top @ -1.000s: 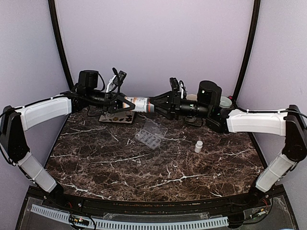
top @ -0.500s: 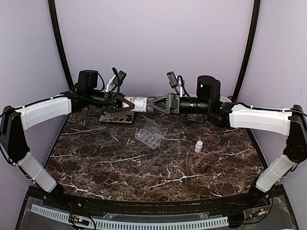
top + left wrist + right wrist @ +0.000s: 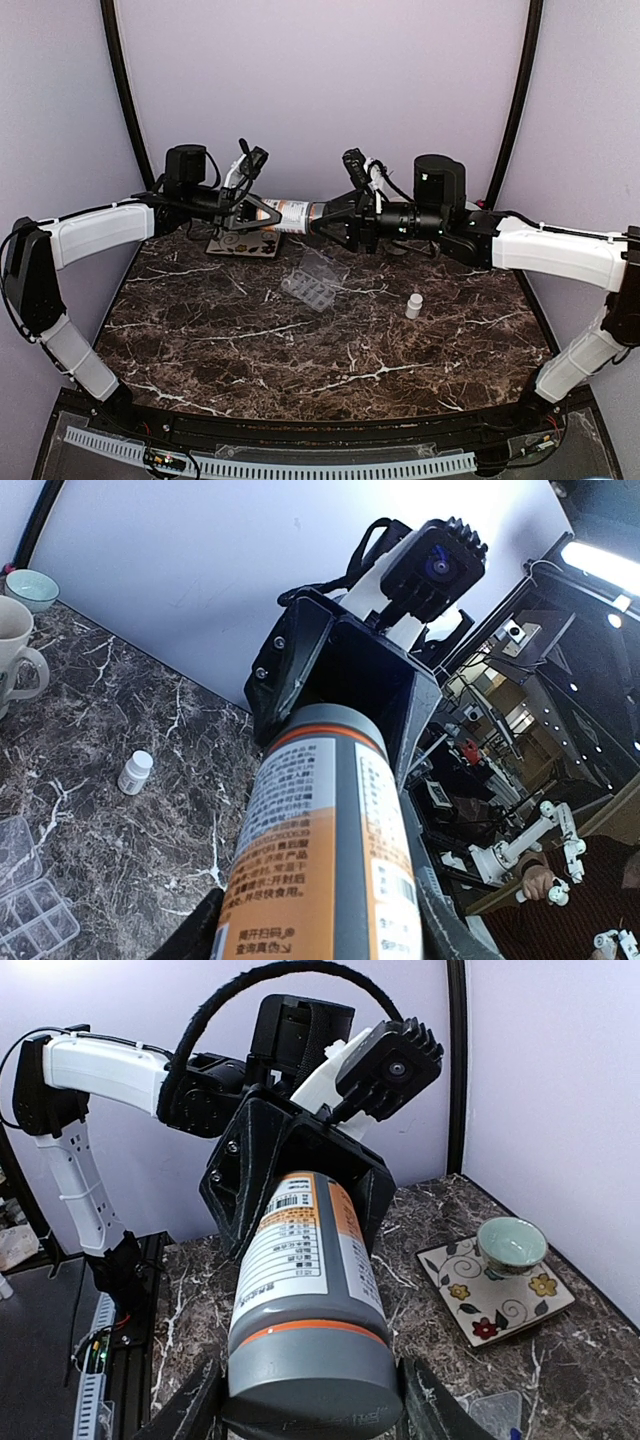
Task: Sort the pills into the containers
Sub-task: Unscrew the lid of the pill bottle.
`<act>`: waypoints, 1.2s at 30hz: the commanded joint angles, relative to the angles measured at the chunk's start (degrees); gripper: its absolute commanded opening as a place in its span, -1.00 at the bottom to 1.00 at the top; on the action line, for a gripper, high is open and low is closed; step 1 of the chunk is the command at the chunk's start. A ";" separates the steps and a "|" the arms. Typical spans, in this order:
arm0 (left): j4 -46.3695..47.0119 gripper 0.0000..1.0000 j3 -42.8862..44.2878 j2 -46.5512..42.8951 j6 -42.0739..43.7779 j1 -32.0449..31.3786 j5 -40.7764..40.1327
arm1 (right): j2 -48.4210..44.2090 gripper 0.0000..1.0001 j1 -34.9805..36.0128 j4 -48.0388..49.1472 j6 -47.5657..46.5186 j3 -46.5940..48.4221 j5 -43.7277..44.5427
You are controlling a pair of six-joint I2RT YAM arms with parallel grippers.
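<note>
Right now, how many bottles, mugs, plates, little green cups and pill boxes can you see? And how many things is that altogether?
Bottles: 2, orange pill bottle and small white bottle
Mugs: 1, mug
Plates: 1, flowery plate
Green cups: 2, first green cup on the plate, second green cup near the mug
Pill boxes: 1, clear pill box
Total: 7
</note>
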 commanded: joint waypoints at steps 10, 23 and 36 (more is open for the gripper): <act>10.31 -1.00 -0.23 -1.69 -6.05 0.16 7.28 | -2.17 -0.32 1.19 -4.99 -7.94 -2.50 9.90; 7.46 -1.00 0.27 -1.10 -2.91 0.16 6.28 | -2.43 0.62 1.22 -3.00 -2.75 -2.51 8.16; 1.80 -1.00 0.63 -1.43 4.92 0.10 0.38 | -6.76 0.72 1.15 1.09 8.38 -7.15 5.09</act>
